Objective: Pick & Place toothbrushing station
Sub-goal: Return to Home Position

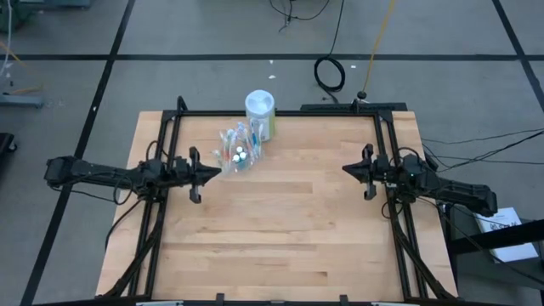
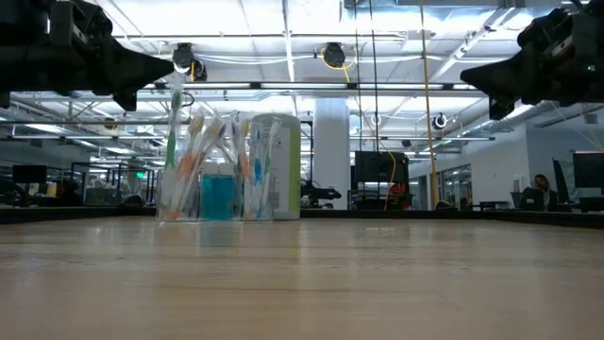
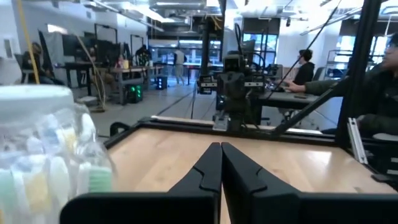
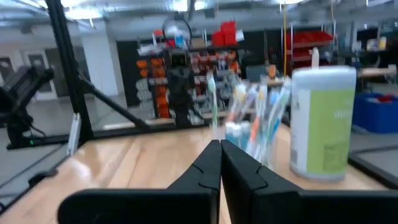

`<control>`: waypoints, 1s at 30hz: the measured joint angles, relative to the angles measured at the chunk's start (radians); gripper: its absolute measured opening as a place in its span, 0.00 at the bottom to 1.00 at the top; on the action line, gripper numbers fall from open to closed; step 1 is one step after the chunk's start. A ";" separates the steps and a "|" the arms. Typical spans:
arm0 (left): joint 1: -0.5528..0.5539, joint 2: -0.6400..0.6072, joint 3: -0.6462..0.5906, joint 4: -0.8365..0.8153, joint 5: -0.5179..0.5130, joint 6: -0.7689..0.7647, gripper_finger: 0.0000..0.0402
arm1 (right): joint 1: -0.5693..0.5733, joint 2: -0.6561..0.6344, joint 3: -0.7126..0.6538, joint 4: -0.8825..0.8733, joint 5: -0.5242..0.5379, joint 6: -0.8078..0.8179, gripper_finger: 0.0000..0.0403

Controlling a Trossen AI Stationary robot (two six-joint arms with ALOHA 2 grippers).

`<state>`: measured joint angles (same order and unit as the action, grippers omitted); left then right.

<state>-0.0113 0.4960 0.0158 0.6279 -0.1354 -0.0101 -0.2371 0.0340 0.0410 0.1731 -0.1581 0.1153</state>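
A small clear cup [image 1: 239, 155] holding several pastel toothbrushes [image 2: 203, 151] and teal tubes [image 2: 216, 197] stands upright on the wooden table, toward its far left. In the right wrist view the toothbrushes [image 4: 255, 109] stick up from it. My left gripper [image 1: 219, 172] hovers shut just left of the cup, touching nothing; the cup [image 3: 46, 162] shows blurred beside my left gripper [image 3: 221, 149]. My right gripper [image 1: 344, 168] is shut above the table's right side, well away from the cup; its tips [image 4: 220, 146] hold nothing.
A larger white-capped canister with a green label [image 1: 261, 113] stands right behind the cup, at the table's far edge, also seen as the canister [image 4: 322, 121]. A black frame [image 1: 280, 112] runs round the table's sides. Bare wood [image 1: 289, 229] fills the middle and near part.
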 joint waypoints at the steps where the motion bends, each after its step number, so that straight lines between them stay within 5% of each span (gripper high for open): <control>1: 0.000 0.001 0.000 -0.005 0.001 -0.014 0.01 | 0.000 0.001 0.000 -0.008 0.000 0.000 0.00; 11: 0.000 0.001 0.000 -0.033 -0.003 -0.042 0.09 | 0.000 0.006 -0.002 -0.022 0.001 0.021 0.00; 30: 0.000 0.001 0.000 -0.033 -0.004 -0.043 0.09 | 0.000 0.006 -0.004 -0.021 0.000 0.022 0.00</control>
<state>-0.0116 0.4973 0.0158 0.5945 -0.1390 -0.0528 -0.2367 0.0395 0.0372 0.1524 -0.1581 0.1375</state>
